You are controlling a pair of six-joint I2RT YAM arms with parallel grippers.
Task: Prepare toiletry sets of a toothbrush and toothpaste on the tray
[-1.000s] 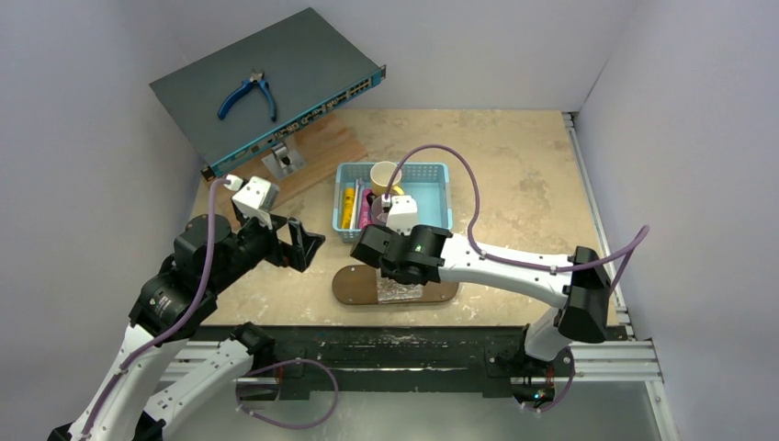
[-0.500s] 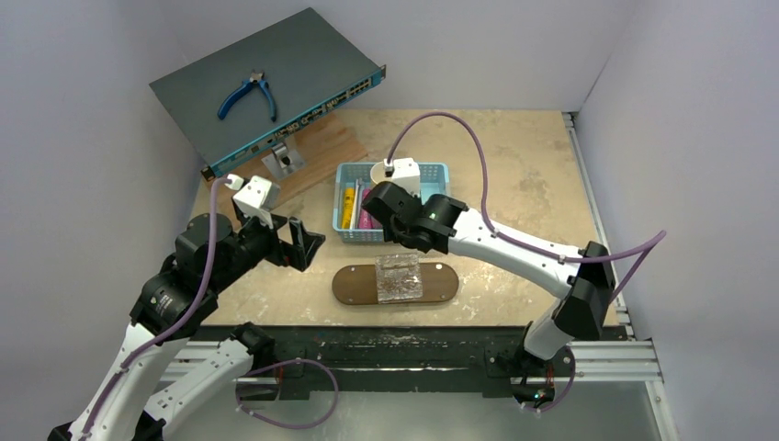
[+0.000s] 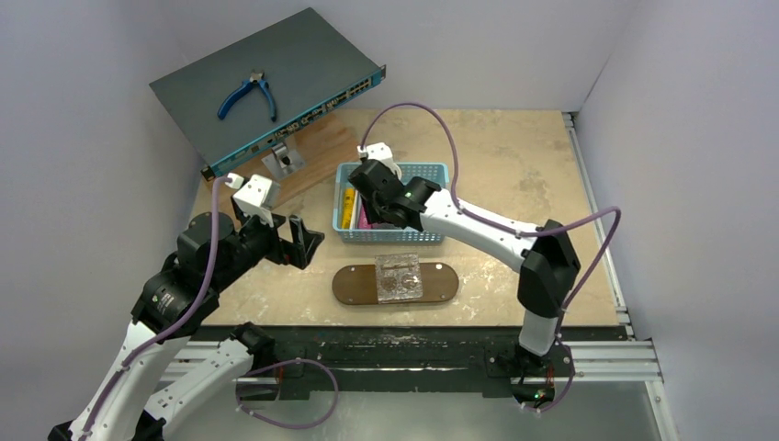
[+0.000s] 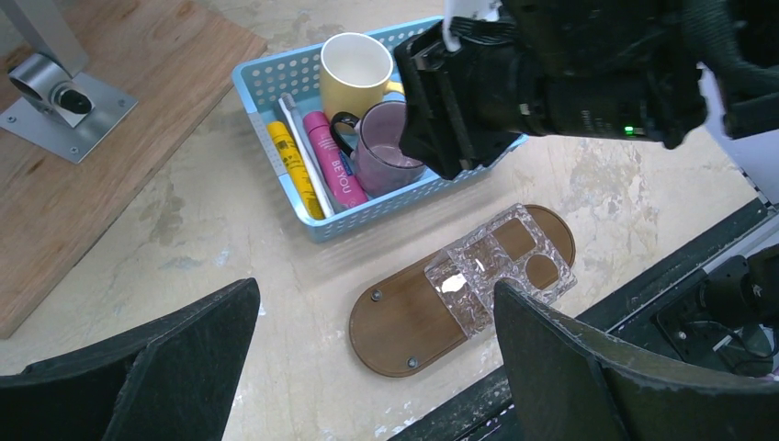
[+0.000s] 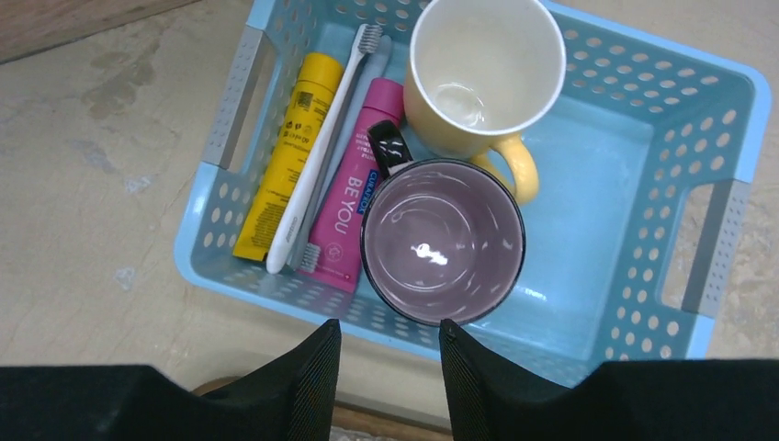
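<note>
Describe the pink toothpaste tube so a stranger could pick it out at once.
Find the blue mesh basket beyond the wooden tray. At its left end, beside the purple mug, lies the pink toothpaste tube. It alone is magenta with white lettering, unlike the yellow tube and white toothbrush alongside.

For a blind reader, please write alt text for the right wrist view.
A blue basket holds a yellow mug, a purple mug, a yellow toothpaste, a pink toothpaste and a white toothbrush. The right gripper hangs open and empty at the bottom edge.
</note>
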